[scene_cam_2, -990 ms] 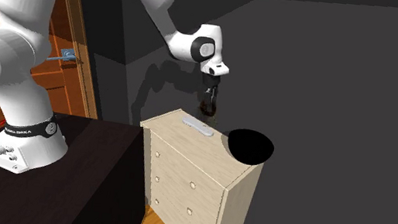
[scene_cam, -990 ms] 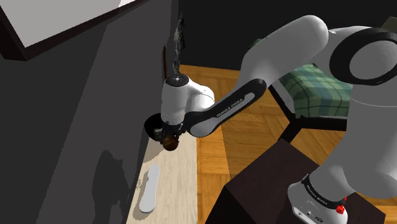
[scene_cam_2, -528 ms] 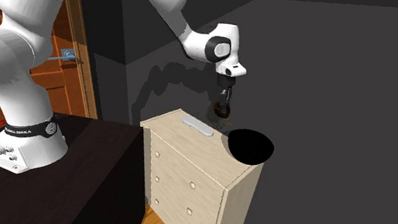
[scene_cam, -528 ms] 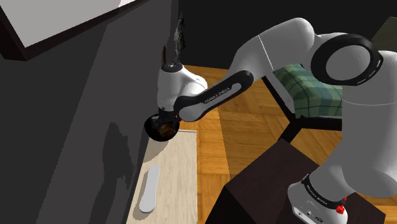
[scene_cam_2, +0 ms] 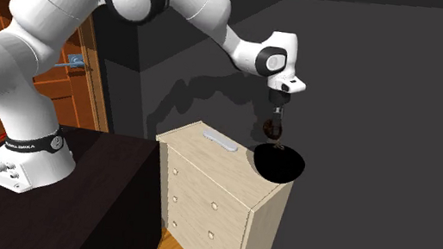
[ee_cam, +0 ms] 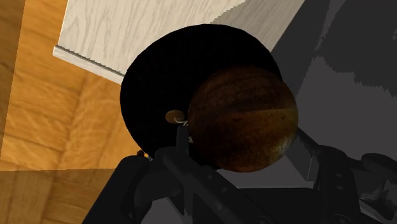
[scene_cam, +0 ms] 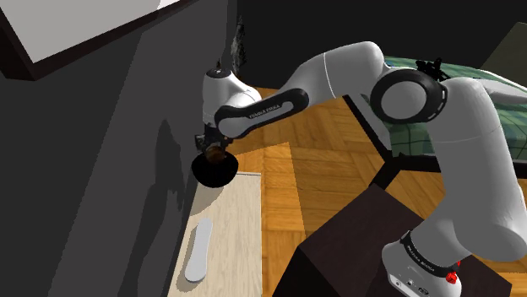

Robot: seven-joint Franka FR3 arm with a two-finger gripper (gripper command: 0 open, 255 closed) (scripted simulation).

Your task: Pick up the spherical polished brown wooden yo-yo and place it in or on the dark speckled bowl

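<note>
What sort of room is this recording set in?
Probably a bedroom in a house. A pale chest of drawers stands against a dark grey wall. A green plaid cover, likely on a bed, sits over the wood floor. There is also a wooden door.

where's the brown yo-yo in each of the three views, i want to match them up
Shoulder view: the yo-yo is left of centre, held in the gripper just over the black bowl.
Second exterior view: the yo-yo is right of centre, above the black bowl at the right end of the dresser.
Wrist view: the yo-yo is clasped by the gripper, overlapping the black bowl.
Shared landmark: the black bowl on the pale dresser top.
</note>
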